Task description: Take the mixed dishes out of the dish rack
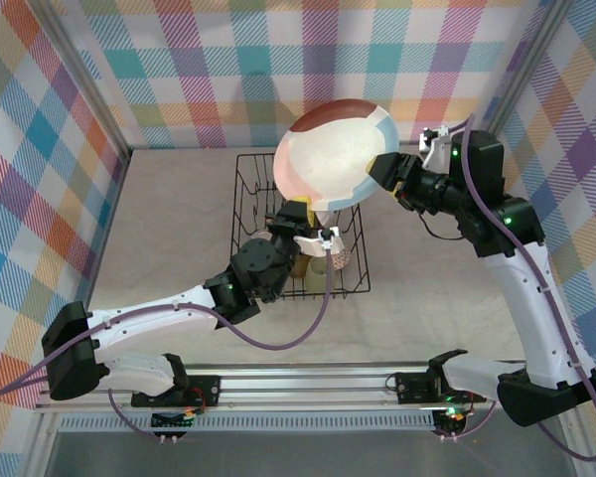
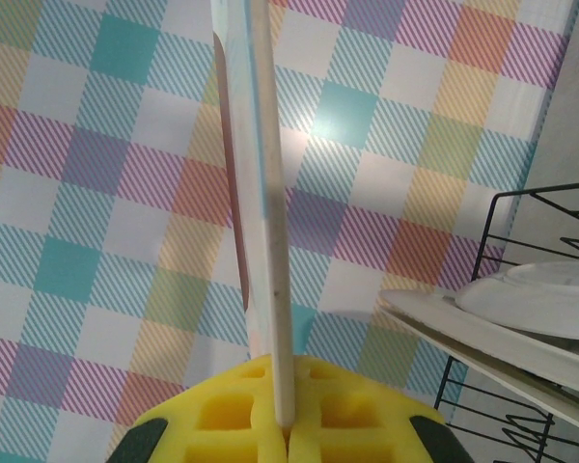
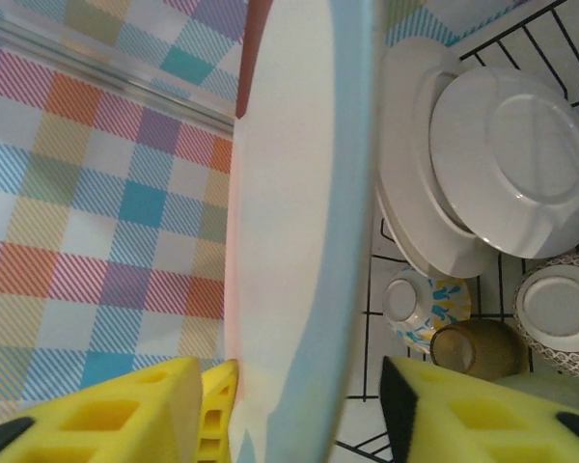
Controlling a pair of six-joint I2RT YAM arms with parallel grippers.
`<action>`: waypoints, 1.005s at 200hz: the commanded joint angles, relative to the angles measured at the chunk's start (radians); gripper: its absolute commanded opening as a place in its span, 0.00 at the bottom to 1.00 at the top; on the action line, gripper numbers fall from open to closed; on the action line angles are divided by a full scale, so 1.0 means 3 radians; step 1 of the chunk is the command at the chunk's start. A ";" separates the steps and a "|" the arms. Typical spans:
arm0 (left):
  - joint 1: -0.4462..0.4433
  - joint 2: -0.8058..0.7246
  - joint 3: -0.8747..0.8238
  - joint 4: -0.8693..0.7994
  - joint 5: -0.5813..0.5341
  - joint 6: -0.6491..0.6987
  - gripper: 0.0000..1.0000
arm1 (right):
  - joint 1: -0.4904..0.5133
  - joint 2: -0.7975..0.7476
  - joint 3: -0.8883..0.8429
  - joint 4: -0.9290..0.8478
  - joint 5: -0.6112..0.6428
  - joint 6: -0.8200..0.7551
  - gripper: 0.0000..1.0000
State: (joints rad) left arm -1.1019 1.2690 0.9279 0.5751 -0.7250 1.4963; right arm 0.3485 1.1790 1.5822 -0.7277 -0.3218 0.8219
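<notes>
A large round plate (image 1: 333,164), cream with brown, blue and pink patches, is held tilted on edge above the black wire dish rack (image 1: 246,204). My left gripper (image 1: 313,221) is shut on its lower rim; the left wrist view shows the plate's edge (image 2: 270,241) pinched between the yellow pads of that gripper (image 2: 289,424). My right gripper (image 1: 385,171) straddles the plate's right rim. Seen from the right wrist, the plate (image 3: 299,241) stands between the pads of the right gripper (image 3: 304,395): the left pad touches it, and the right finger (image 3: 463,415) stands clear.
Inside the rack (image 3: 521,29) lean two white plates (image 3: 502,164). Below them sit a blue-patterned bowl (image 3: 425,304), an amber cup (image 3: 478,347) and another patterned bowl (image 3: 560,309). Checked walls enclose the table on three sides.
</notes>
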 commanded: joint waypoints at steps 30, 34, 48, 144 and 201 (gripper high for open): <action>-0.0050 -0.0022 0.0031 0.0085 -0.0062 -0.0125 0.00 | 0.0048 -0.0067 -0.0062 0.0167 0.0129 -0.0050 0.39; -0.0050 -0.0016 0.0031 0.0087 -0.0061 -0.0130 0.00 | 0.0055 -0.0073 -0.0068 0.0177 0.0132 -0.0050 0.37; -0.0049 -0.0017 0.0035 0.0072 -0.0059 -0.0141 0.00 | 0.0060 -0.0089 -0.0114 0.0226 0.0127 -0.0043 0.33; -0.0055 0.0022 0.0021 0.0064 -0.0036 -0.0182 0.00 | 0.0096 -0.0173 -0.0356 0.0379 0.0187 0.0015 0.03; -0.0070 -0.0050 -0.0044 0.0147 0.0055 -0.0247 0.93 | 0.0091 -0.0299 -0.0540 0.0492 0.0356 0.0101 0.00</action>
State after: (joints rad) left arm -1.1057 1.2877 0.9234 0.5274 -0.7273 1.4528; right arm 0.3691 1.1137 1.4330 -0.6155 -0.2569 0.8803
